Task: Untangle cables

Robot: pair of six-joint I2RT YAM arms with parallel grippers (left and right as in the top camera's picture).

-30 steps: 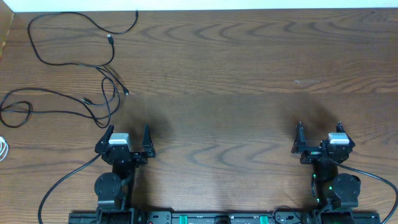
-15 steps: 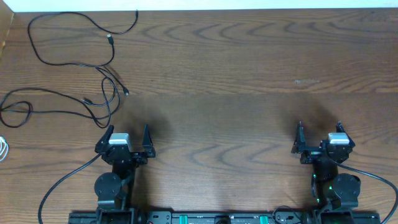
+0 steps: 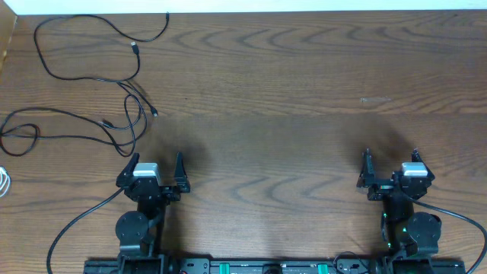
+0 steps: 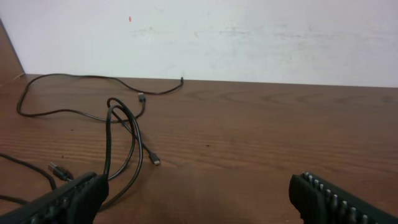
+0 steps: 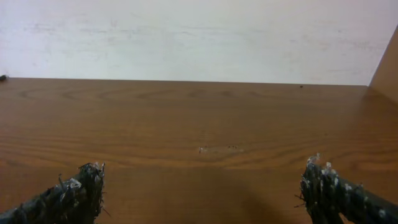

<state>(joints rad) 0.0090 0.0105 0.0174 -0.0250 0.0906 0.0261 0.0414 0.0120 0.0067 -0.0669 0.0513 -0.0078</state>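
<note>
Thin black cables (image 3: 114, 84) lie in loose overlapping loops at the table's far left, with small plug ends near the top (image 3: 135, 48) and middle (image 3: 154, 113). They also show in the left wrist view (image 4: 121, 134), ahead and left of the fingers. A white cable (image 3: 4, 181) peeks in at the left edge. My left gripper (image 3: 157, 162) is open and empty, just near-right of the black loops. My right gripper (image 3: 390, 157) is open and empty at the near right, far from the cables; in the right wrist view (image 5: 202, 186) only bare wood lies between its fingers.
The wooden table (image 3: 289, 91) ends at a white wall along the far edge. A wooden side panel stands at the far left (image 3: 6, 38). Thick black arm cords run from each gripper toward the near edge.
</note>
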